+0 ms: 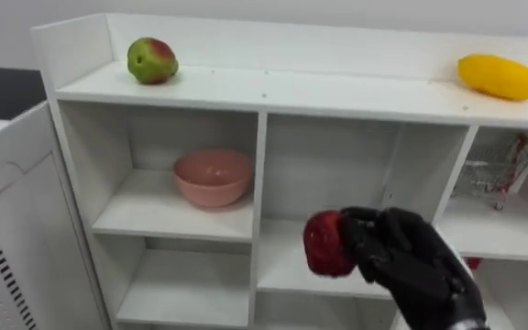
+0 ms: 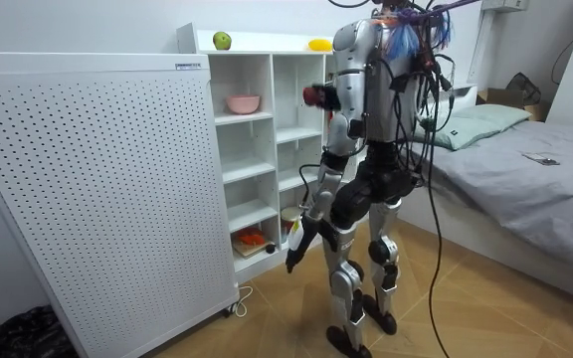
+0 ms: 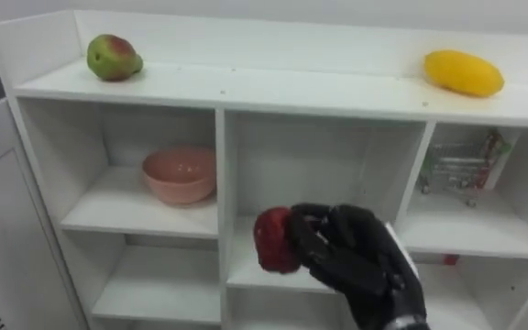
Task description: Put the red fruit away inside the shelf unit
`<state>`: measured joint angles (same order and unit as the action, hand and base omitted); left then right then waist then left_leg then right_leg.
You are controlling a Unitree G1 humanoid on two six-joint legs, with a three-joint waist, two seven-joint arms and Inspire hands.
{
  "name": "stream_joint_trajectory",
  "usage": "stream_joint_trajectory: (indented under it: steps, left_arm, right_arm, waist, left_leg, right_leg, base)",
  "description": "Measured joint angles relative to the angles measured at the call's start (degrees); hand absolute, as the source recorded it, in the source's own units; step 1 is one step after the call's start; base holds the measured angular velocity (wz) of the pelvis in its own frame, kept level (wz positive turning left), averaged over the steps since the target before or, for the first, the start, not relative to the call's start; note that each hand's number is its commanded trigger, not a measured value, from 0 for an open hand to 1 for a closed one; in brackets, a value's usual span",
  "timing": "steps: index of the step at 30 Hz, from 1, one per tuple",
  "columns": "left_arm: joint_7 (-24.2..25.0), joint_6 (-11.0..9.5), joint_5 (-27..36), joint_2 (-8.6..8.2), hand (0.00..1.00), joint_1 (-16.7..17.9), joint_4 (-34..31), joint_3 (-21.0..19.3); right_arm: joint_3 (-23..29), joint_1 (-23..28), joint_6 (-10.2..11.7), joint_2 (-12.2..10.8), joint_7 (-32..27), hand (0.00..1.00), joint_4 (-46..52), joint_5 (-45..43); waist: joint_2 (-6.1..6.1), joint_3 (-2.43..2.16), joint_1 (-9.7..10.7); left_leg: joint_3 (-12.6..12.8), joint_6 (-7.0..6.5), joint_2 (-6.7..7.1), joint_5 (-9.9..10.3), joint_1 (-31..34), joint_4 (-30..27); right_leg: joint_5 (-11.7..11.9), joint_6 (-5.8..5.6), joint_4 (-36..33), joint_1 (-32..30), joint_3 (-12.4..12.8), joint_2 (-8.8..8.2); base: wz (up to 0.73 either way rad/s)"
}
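My right hand (image 1: pixel 411 261) is shut on a dark red fruit (image 1: pixel 326 243) and holds it in front of the middle compartment of the white shelf unit (image 1: pixel 264 92), level with its lower shelf board. A green and red fruit (image 1: pixel 151 60) lies at the left end of the unit's top board, and a yellow fruit (image 1: pixel 499 76) lies at the right end. In the room view I stand upright facing the shelf unit (image 2: pixel 267 149), with my left hand (image 2: pixel 297 247) hanging low by my thigh.
A pink bowl (image 1: pixel 213 176) sits in the upper left compartment. A small wire cart (image 1: pixel 491 174) stands in the upper right one. Orange items (image 2: pixel 252 239) lie on a low shelf. A white perforated panel (image 2: pixel 88 199) stands on my left, a bed (image 2: pixel 525 169) behind me.
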<state>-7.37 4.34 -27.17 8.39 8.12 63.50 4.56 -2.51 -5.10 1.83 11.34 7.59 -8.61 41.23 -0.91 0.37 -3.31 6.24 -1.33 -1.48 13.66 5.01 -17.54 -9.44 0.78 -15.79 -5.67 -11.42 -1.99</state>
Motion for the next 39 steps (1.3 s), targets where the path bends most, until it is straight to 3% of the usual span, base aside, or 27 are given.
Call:
stream_joint_trajectory:
  steps: [5, 8, 9, 12, 19, 24, 28, 35, 39]
  left_arm:
    - [-2.0, -1.0, 0.8, -0.24, 0.00, -2.4, 1.7, 0.9]
    - [-2.3, -1.0, 2.6, -0.79, 0.00, -4.4, 3.1, 1.1]
    - [-2.3, -0.9, 2.9, -1.15, 0.00, -5.2, 3.5, 1.1]
    - [-2.7, -0.6, 3.8, -1.43, 0.00, -6.7, 3.4, 1.8]
    - [-5.6, 0.0, 9.6, -2.16, 0.00, -7.3, 0.1, 3.1]
    - [-6.6, 0.4, 13.5, -2.00, 0.00, -7.1, -3.5, 4.3]
    - [-8.1, 0.4, 17.0, -2.01, 0.00, -7.3, -4.2, 5.3]
    - [-10.0, 0.1, 20.3, -0.31, 0.00, -7.5, -6.7, 11.3]
    - [-11.0, -0.7, 20.8, 0.04, 0.00, -7.8, -7.7, 11.5]
  right_arm:
    - [0.0, -6.0, 0.2, -0.2, -2.9, 1.00, -15.6, 8.4]
    - [1.5, -12.2, 0.6, -0.6, -3.7, 1.00, -23.5, 12.1]
    - [2.2, -14.6, 1.1, -0.6, -3.8, 1.00, -27.2, 16.4]
    - [3.8, -17.6, 2.1, -0.5, -4.0, 1.00, -32.1, 24.9]
    - [3.8, -19.7, 2.5, -0.4, -4.4, 1.00, -37.0, 33.3]
    - [3.8, -23.6, 2.3, 1.5, -5.8, 1.00, -38.8, 39.9]
    - [3.9, -27.6, 2.3, 3.0, -6.1, 1.00, -41.0, 42.4]
    - [5.4, -36.3, 2.4, 6.8, -9.1, 1.00, -45.0, 50.7]
    - [7.5, -39.4, 2.6, 7.9, -11.3, 1.00, -45.0, 51.3]
  waist:
    - [0.85, 0.53, -0.2]
    - [0.50, 1.76, -0.4]
    - [0.61, 1.95, -0.4]
    - [0.58, 2.11, -1.1]
    - [0.28, 2.24, -3.9]
    - [0.22, 2.25, -5.0]
    - [-0.04, 2.39, -5.2]
    - [-0.32, 2.53, -6.2]
    - [-0.11, 2.49, -6.8]
  left_leg:
    - [0.2, -0.55, 0.07, 0.3, 8.2, -5.6]
    - [0.8, -1.18, 0.28, 0.8, 14.4, -10.1]
    - [0.6, -1.36, 0.15, 1.3, 17.5, -12.5]
    - [0.0, -1.62, 0.11, 2.6, 24.3, -18.1]
    - [0.5, -1.65, 0.72, 2.3, 34.9, -22.8]
    - [1.2, -2.07, 0.93, 2.1, 42.7, -26.5]
    - [1.2, -2.01, 0.81, 2.7, 46.3, -28.9]
    - [1.3, -1.99, 0.92, 2.8, 51.8, -31.0]
    - [1.3, -2.02, 0.81, 2.8, 53.3, -31.4]
  right_leg:
    - [-0.6, 0.47, -6.7, -9.1, -0.1, -1.61]
    - [-1.8, 0.93, -12.0, -15.5, 0.3, -2.33]
    - [-2.2, 1.15, -14.3, -18.3, 0.2, -2.98]
    - [-3.9, 1.31, -19.6, -24.8, 0.2, -3.66]
    - [-4.6, 1.56, -26.1, -36.3, 0.2, -5.99]
    - [-4.9, 3.02, -30.8, -44.6, 0.6, -7.11]
    - [-5.6, 3.37, -33.3, -48.1, 0.5, -7.51]
    - [-6.0, 3.76, -35.5, -53.5, 0.4, -7.89]
    - [-6.2, 3.82, -36.0, -54.8, 0.2, -8.22]
  base:
    - [0.00]
    - [0.00]
    - [0.08]
    - [0.17]
    - [0.03]
    - [0.06]
    - [0.07]
    - [0.05]
    - [0.02]
